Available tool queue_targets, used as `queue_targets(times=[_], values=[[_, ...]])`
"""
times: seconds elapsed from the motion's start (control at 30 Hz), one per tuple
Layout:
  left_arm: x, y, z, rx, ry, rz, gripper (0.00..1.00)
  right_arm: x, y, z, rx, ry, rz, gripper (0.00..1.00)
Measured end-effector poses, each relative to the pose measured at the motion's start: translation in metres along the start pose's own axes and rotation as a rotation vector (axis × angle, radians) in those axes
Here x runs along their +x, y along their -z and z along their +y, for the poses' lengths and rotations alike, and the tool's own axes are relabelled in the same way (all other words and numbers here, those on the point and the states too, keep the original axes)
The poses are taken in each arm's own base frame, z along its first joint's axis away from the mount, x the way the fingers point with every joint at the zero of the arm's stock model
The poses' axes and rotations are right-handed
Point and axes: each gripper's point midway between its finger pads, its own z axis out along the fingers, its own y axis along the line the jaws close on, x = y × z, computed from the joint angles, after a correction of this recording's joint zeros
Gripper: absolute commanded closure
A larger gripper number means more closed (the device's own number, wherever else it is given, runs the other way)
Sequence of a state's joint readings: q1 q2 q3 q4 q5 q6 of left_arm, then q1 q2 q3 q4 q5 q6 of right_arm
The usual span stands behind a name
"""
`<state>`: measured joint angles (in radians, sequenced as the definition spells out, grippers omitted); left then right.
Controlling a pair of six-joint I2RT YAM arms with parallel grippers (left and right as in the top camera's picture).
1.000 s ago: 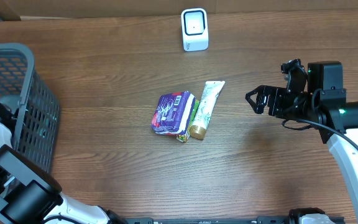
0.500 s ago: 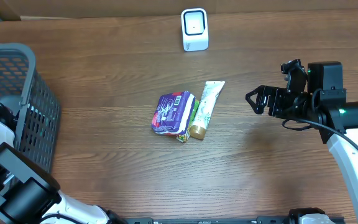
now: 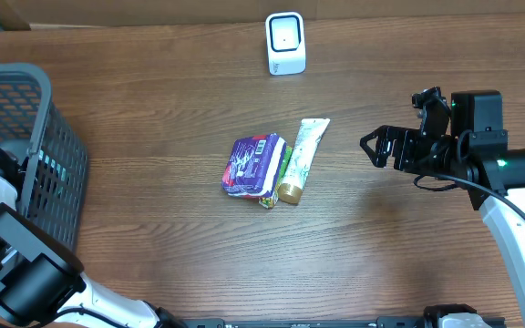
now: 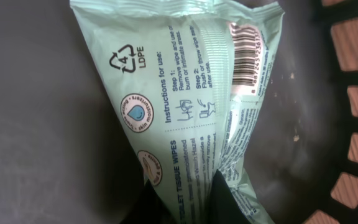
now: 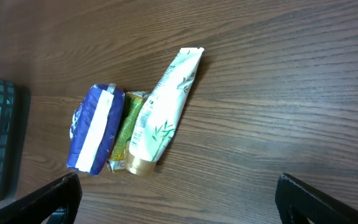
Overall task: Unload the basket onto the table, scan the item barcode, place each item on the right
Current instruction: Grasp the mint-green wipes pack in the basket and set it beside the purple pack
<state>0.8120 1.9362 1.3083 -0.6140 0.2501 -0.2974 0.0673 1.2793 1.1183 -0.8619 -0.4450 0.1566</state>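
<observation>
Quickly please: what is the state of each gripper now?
Left gripper: closed on the toilet wipes pack.
Right gripper: open, holding nothing.

You've got one toilet tissue wipes pack (image 4: 185, 106), one purple packet (image 3: 252, 164), one small yellow-green packet (image 5: 124, 124), one pale green tube (image 3: 301, 157), one white barcode scanner (image 3: 285, 43), one grey mesh basket (image 3: 7, 91), one tabletop (image 3: 153, 228).

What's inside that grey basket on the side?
A pale green wipes pack, pinched by the left claw, its barcode showing. From overhead, the basket wall hides the rest of the inside.
</observation>
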Motion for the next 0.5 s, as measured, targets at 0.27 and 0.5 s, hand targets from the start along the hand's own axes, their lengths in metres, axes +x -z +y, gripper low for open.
queue_targets(times=[0.27,0.5], values=[[0.002,0.037,-0.008,-0.043,0.02,0.109,0.96,0.0,0.0,0.0,0.0,-0.001,0.001,0.0],[-0.055,0.139,-0.051,0.02,-0.053,-0.135,0.96,0.0,0.0,0.0,0.001,-0.001,0.002,0.0]])
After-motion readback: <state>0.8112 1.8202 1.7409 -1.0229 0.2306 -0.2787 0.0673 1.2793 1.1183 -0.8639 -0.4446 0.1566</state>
